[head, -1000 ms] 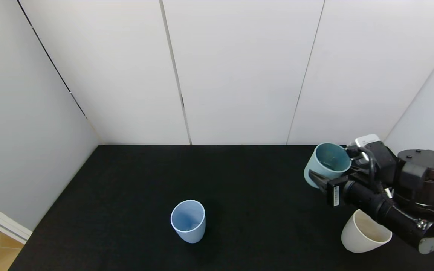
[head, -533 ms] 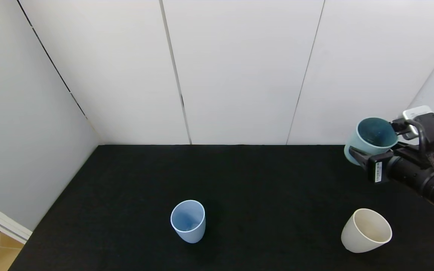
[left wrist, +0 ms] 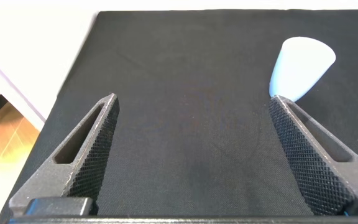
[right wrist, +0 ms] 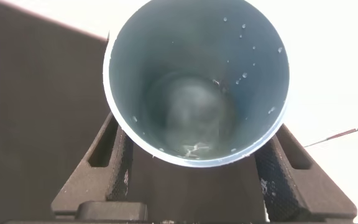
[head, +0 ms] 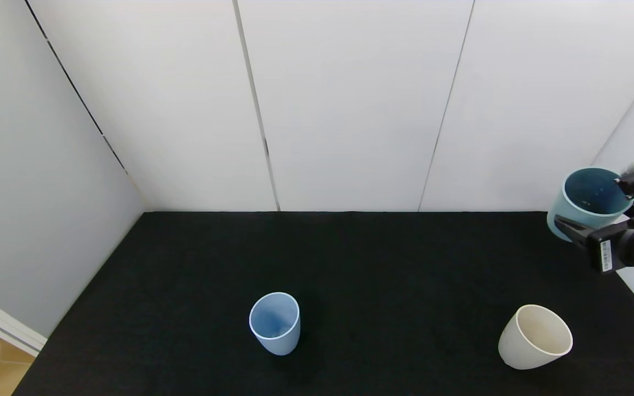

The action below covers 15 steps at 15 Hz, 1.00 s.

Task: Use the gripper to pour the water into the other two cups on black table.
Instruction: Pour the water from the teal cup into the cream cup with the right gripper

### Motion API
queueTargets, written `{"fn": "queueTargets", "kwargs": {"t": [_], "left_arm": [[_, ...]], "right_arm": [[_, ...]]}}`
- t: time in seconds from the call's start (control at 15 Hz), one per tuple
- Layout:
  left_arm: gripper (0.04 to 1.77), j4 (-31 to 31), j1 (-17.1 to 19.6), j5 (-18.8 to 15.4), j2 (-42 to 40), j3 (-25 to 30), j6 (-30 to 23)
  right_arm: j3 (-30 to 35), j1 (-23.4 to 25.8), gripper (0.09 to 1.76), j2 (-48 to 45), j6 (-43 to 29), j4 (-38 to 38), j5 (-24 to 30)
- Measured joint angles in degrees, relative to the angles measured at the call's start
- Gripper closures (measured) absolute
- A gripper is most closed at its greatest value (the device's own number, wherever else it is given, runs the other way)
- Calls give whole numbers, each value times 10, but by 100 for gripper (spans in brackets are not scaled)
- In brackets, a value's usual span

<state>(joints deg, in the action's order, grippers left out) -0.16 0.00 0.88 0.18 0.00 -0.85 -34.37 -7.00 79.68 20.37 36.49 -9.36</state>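
Three cups show from the head camera. The right gripper [head: 586, 234] holds the green cup [head: 589, 202] by its sides, high up at the far right edge of the black table [head: 350, 275]. A moment ago that cup hung nearer the middle, just over the white cup [head: 535, 336]; now it has swung up and away to the right. I think that means the white cup may have had its share, and the blue cup [head: 275, 322], well apart to the left, is next.

From the left wrist, the left gripper [left wrist: 191, 155] is wide open, holding nothing, high over the table near the blue cup [left wrist: 300, 68].

From the right wrist, the green cup [right wrist: 197, 81] sits squeezed between both fingers [right wrist: 114, 168]. Little water [right wrist: 191, 148] glints at its bottom, with drops on the wall.
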Motion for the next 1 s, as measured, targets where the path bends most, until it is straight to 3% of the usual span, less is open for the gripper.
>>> {"fn": "queueTargets", "kwargs": {"t": [0.67, 1.0], "left_arm": [[9, 0, 0, 0, 0, 0, 0], [9, 0, 0, 0, 0, 0, 0]], "right_arm": [[-7, 152, 68, -73, 161, -138, 143], [23, 178, 68, -76, 236, -142, 157]]}}
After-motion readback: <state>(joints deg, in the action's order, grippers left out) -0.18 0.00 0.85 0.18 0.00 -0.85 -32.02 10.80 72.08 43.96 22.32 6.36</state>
